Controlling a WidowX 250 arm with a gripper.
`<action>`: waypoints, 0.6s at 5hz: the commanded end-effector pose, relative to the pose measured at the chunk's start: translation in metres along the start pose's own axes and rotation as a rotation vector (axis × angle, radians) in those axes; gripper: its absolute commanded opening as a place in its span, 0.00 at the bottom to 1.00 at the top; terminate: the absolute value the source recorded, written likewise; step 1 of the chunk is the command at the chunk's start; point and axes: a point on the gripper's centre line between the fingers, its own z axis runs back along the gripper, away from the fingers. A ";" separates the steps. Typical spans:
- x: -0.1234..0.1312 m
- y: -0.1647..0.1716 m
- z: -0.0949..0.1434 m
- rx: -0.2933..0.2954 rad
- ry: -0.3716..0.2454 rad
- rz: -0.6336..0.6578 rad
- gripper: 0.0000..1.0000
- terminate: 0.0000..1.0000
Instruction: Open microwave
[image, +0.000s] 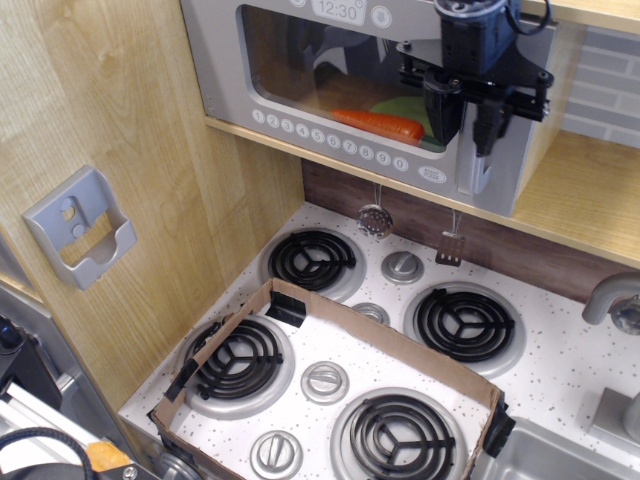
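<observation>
Handle is gripped, door is still shut

The microwave (340, 90) is set above the stove's back edge; its handle (470, 150) is pinched by the gripper (463, 118), and should be pulled straight out
</observation>
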 end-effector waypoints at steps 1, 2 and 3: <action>-0.016 0.002 0.013 0.006 -0.057 0.068 0.00 0.00; -0.045 0.007 0.009 0.015 -0.044 0.143 0.00 0.00; -0.074 0.008 0.008 0.039 -0.021 0.212 1.00 0.00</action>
